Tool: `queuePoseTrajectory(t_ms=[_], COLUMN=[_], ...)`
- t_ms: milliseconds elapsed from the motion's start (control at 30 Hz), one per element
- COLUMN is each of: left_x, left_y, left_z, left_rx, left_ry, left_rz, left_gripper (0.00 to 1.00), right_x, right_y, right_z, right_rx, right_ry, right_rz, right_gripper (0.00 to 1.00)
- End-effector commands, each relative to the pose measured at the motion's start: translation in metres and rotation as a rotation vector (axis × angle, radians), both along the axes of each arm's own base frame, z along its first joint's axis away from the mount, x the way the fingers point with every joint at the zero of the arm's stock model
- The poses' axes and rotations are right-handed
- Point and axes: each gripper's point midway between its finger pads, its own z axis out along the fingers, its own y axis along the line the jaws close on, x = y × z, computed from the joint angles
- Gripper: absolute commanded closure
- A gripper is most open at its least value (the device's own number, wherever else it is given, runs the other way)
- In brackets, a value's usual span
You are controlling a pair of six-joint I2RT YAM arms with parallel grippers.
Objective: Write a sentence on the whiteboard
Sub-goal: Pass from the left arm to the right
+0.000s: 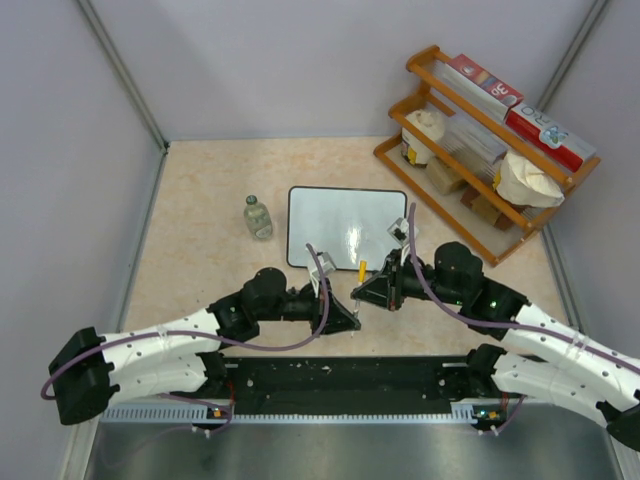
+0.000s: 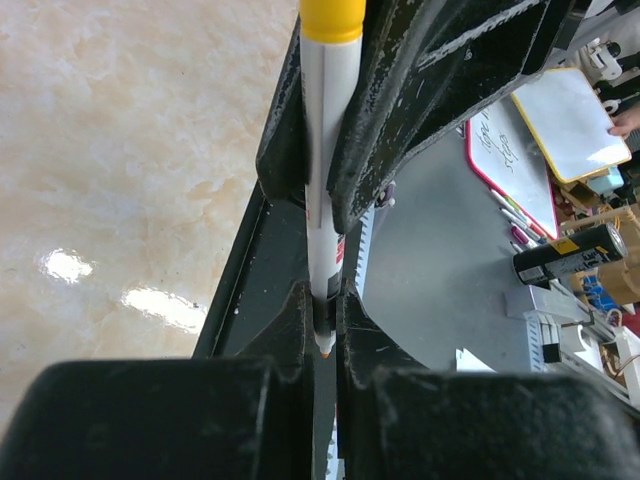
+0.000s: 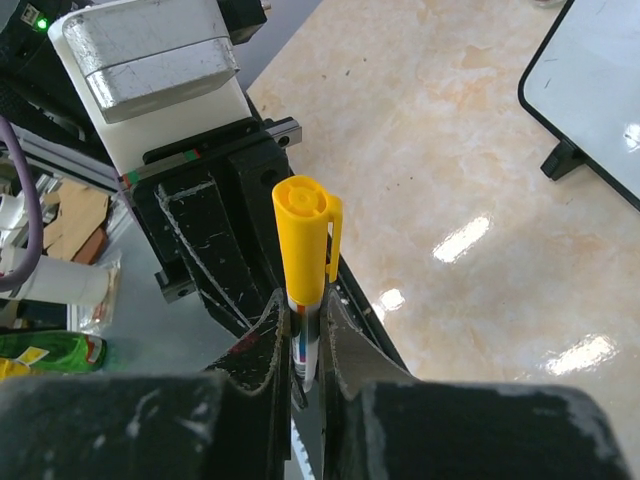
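The whiteboard point(image 1: 345, 228) lies flat mid-table, black-framed, with no writing that I can see. Its corner and a foot show in the right wrist view point(image 3: 600, 90). No sentence is visible. An orange marker point(image 1: 361, 272) stands between both grippers near the front edge. My left gripper point(image 1: 343, 308) point(image 2: 322, 300) is shut on the marker's neck, its bare orange nib point(image 2: 325, 350) pointing away from the camera. My right gripper point(image 1: 370, 292) point(image 3: 306, 322) is shut on the white barrel point(image 3: 305, 345), below the yellow cap point(image 3: 303, 235) on the back end.
A small glass bottle point(image 1: 258, 216) stands left of the board. A wooden rack point(image 1: 490, 140) with boxes and bags fills the back right corner. Grey booth walls close three sides. A black rail point(image 1: 350, 375) runs along the near edge.
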Motion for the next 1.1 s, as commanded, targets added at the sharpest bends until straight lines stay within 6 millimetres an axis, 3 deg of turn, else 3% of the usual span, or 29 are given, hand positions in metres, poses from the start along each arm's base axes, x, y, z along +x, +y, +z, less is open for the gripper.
queuePoseTrajectory(t_ms=[0,200,767,867,900,1033,1067], left_x=[0.002,0.004,0.006,0.006,0.008,0.01,0.008], left_y=[-0.002,0.004,0.011,0.014,0.015,0.02,0.021], left_z=[0.027,0.018,0.018,0.018,0.019,0.019,0.018], left_rx=[-0.076,-0.076,-0.077,-0.07,-0.068,-0.058,-0.053], left_ry=[-0.052,-0.021,-0.026,-0.022,-0.024,-0.022,-0.016], left_rz=[0.014,0.058,0.095,0.104,0.12,0.14,0.141], left_gripper=[1.0,1.0,0.99,0.9,0.76,0.46,0.43], right_x=[-0.008,-0.005,0.005,0.007,0.008,0.01,0.011], right_y=[0.001,-0.004,-0.008,-0.009,-0.01,-0.013,-0.014], right_z=[0.008,0.004,0.002,0.002,0.002,-0.005,-0.005], right_rx=[0.039,0.056,0.04,0.043,0.042,-0.006,-0.008], right_ry=[-0.02,-0.017,-0.013,0.003,0.009,0.043,0.047], right_rz=[0.037,-0.006,-0.074,-0.096,-0.103,-0.131,-0.14], right_gripper=[1.0,1.0,1.0,1.0,1.0,1.0,1.0])
